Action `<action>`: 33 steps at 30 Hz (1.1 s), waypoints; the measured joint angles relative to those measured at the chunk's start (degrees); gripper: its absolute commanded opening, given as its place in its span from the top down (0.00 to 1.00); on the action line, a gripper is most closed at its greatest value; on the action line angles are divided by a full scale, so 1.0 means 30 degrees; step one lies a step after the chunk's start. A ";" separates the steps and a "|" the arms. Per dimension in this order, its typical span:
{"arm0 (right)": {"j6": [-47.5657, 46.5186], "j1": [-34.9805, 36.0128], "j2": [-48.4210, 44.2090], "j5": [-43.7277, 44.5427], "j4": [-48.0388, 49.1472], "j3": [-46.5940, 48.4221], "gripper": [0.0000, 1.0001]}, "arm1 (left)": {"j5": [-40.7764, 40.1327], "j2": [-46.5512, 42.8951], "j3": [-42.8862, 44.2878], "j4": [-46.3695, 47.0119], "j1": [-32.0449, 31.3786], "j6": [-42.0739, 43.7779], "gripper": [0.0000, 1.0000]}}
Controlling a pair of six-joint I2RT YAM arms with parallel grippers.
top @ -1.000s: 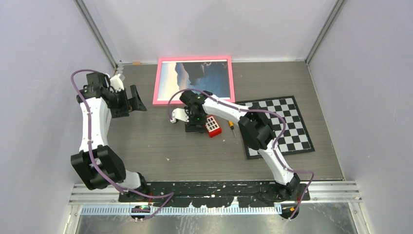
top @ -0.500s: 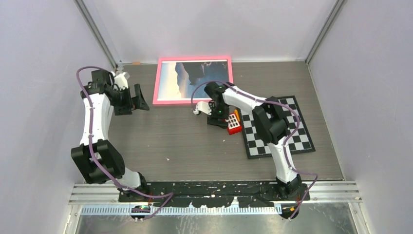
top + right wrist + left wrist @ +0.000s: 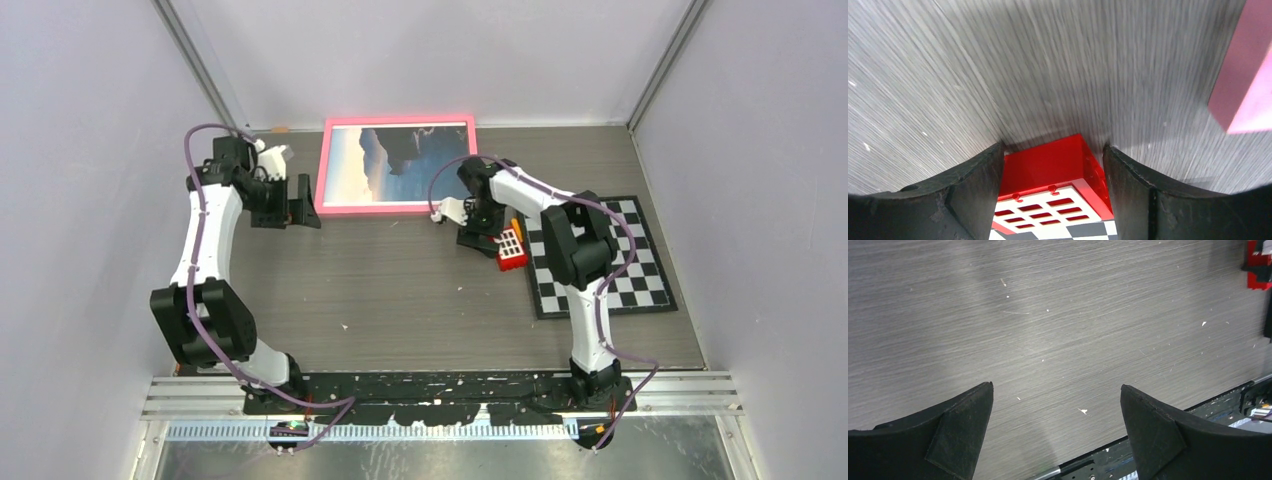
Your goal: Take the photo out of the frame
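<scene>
Pink frame lies face up at the worktop's far edge, photo inside it. Left fingers apart, empty, just left of the frame. Right fingers clamped on red block near the frame's right corner.

Left arm bent, jaws spread wide; right arm bent too, jaws clamped.

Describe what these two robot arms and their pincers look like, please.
The left arm and the right arm both have smooth white shells on their long sections, with chunky black joints and bases. A purple cable loops loosely along each arm. The left gripper and right gripper each have two matte black fingers, broad and wedge-shaped. No lettering is readable.
</scene>
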 measured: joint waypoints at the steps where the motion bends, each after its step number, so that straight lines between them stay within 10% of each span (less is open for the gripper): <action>1: -0.0109 -0.0328 -0.0131 0.0058 -0.0007 -0.0204 0.24 | -0.0036 0.0146 0.0131 0.0015 -0.0138 0.0087 0.00; 18: -0.0408 -0.4503 -0.0466 -0.0066 -0.0525 -0.0357 0.14 | -0.2062 0.5493 0.4546 0.1166 -0.4116 0.0903 0.00; 33: 0.6892 -0.5158 -0.4830 -0.5319 -0.0597 0.2178 0.00 | -1.0171 1.5147 1.4418 0.4335 -1.1198 -0.0255 0.00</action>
